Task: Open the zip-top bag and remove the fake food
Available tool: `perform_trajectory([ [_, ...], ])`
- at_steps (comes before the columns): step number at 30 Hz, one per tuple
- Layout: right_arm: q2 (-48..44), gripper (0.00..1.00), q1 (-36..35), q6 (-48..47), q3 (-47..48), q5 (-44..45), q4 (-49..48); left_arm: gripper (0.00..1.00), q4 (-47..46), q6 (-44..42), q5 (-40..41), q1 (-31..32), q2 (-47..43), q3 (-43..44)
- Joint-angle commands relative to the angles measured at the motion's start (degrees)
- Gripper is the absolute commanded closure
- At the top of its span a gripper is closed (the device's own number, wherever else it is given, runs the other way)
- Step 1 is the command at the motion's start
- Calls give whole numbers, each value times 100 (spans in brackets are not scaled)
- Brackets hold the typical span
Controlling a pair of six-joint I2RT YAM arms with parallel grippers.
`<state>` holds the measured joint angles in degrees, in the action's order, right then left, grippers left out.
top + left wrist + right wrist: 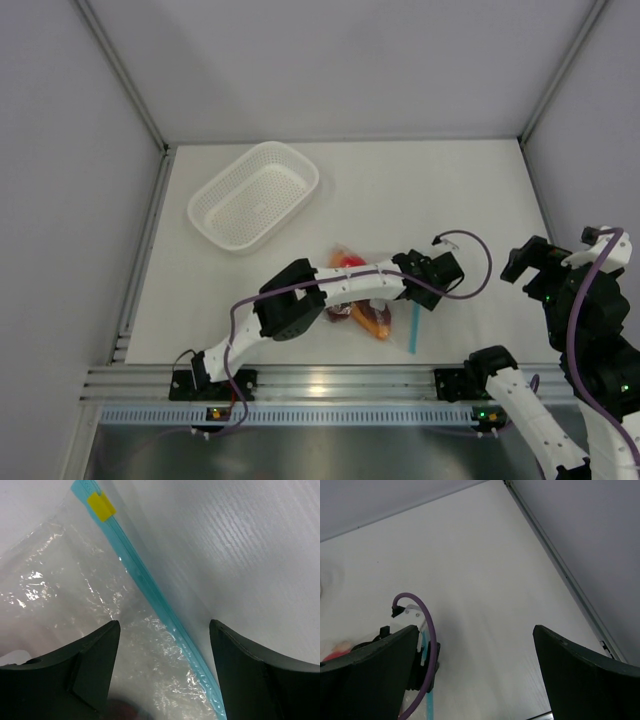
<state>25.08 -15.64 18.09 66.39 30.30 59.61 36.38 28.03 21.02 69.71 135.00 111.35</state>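
- The zip-top bag (344,254) lies flat on the table (450,200), front and middle. The fake food (372,320) is inside it, showing red and orange.
- The left gripper (165,625) hangs right over the bag's blue zip strip (150,587), jaws parted, holding nothing.
- The strip runs slantwise through the gap between its jaws, not square to them.
- The right gripper (475,629) gapes wide, raised well off to the right, so the left is far nearer.

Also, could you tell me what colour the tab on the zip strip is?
The tab is yellow; the left wrist view shows it best.
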Motion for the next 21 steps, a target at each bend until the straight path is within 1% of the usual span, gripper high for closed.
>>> perform_trajectory([
  [1, -56, 1, -62, -51, -21, -16, -187, 21, 238, -342, -17, -230, -447, -122],
  [3, -65, 1, -62, -68, -30, -42, -187, 15, 159, -622, -298, -448, -527, -122],
  [4, -73, 1, -62, -77, -21, -42, -187, 11, 80, -737, -648, -537, -579, -122],
  [5, -91, 1, -62, -95, -21, -77, -187, 10, 19, -990, -834, -616, -606, -140],
  [8, -126, 0, -62, -139, -30, -156, -231, 8, -157, -1369, -1440, -915, -712, -193],
  [11, -144, 1, -62, -156, -30, -200, -231, 7, -175, -1624, -1827, -1205, -773, -123],
  [14, -144, 1, -62, -165, -56, -235, -231, 7, -166, -1722, -1969, -1521, -826, -17],
  [17, -118, 1, -62, -165, -82, -358, -257, 7, -175, -1696, -2014, -1977, -896, 45],
  [20, -109, 1, -62, -191, -117, -446, -266, 4, -175, -1660, -2022, -2268, -975, 71],
  [21, -100, 1, -62, -191, -144, -464, -284, 1, -175, -1687, -2075, -2321, -949, 115],
])
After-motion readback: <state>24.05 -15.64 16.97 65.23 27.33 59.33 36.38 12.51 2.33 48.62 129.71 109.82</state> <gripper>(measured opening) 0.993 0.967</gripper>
